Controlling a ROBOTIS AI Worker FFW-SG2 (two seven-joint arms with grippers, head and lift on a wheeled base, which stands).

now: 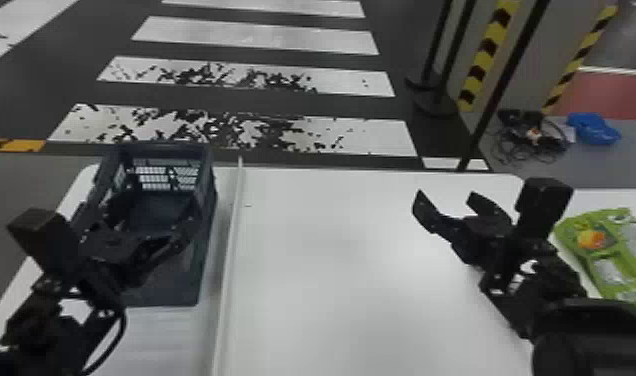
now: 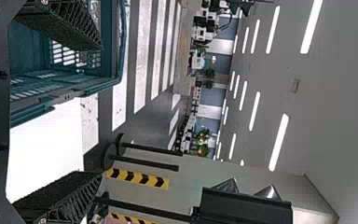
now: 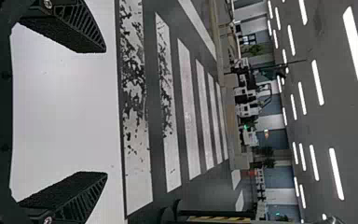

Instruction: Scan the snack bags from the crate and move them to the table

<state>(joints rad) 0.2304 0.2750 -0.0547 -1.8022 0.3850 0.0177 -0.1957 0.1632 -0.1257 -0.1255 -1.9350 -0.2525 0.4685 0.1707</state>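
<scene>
The left gripper (image 1: 157,210) gapes over the crate (image 1: 182,287); the right gripper (image 1: 445,194), also spread, hangs above the table (image 1: 342,250). Lowering off-centre could snag the crate's wall. Swinging the right arm (image 1: 537,280) outward (bulky at the wrist) might shove the green snack bag (image 1: 599,250) beside it.

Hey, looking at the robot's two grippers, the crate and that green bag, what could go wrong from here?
The left gripper is open wide at the crate, so a finger might catch the rim if it dips.

The green bag lies off to the right of the right gripper; that arm, swinging outward, could nudge it.

A bag dragged low from the crate might snag on the raised strip.
</scene>
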